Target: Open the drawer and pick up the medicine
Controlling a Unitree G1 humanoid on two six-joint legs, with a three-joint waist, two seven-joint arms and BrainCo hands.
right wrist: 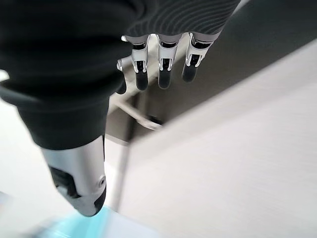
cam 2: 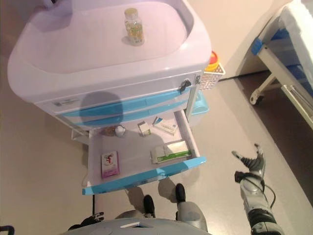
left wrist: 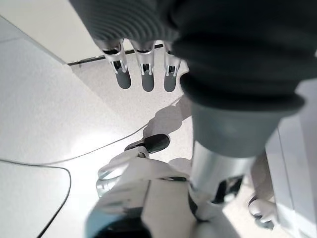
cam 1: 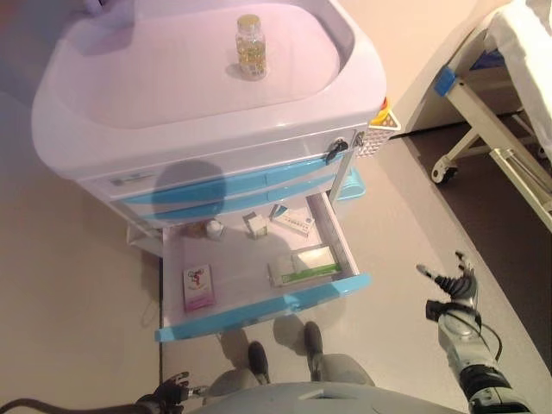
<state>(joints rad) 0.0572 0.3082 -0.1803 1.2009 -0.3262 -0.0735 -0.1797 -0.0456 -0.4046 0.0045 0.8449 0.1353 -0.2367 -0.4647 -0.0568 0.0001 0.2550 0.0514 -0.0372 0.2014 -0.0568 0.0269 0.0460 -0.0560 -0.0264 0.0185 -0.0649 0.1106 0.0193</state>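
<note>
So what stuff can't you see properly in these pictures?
- Back of the open drawer: hidden under the cart in both eye views.
- Small round thing at the drawer's back: too small to identify.
- Left hand: partly cut off by the left eye view's bottom edge.
- Bed: cut off at the right edge.
</note>
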